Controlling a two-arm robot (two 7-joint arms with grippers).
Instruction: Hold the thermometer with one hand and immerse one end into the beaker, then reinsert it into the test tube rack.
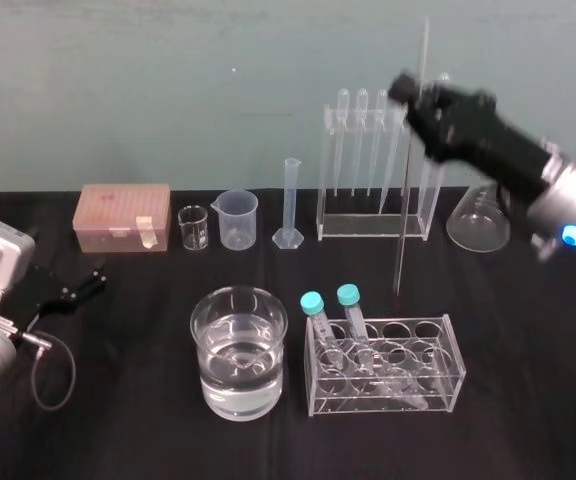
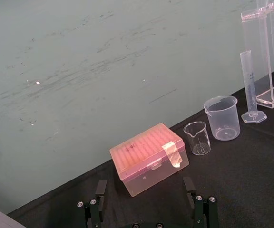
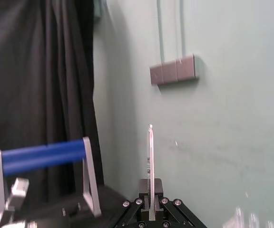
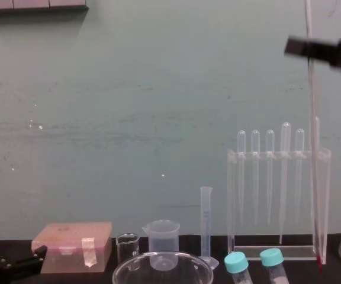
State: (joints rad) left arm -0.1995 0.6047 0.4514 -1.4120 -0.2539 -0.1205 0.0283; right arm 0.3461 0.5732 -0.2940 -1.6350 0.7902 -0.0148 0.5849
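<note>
Thermometer [image 1: 407,200]: nearly upright and out of the test tube rack [image 1: 340,228], with its red tip just near of the rack's right end.
Right gripper [image 1: 416,95]: high at far right, clamped on the rod's upper part; the right wrist view shows the fingers [image 3: 157,190] pinching it.
Chest view: the tip sits low by the rack's base; contact with the table [image 1: 528,400] cannot be told.
Beaker [image 1: 238,350]: near centre, part filled with water, well left of the tip.
Left gripper [image 1: 86,283]: resting near left; the left wrist view shows its fingers apart, facing a pink box [image 2: 149,159].
</note>
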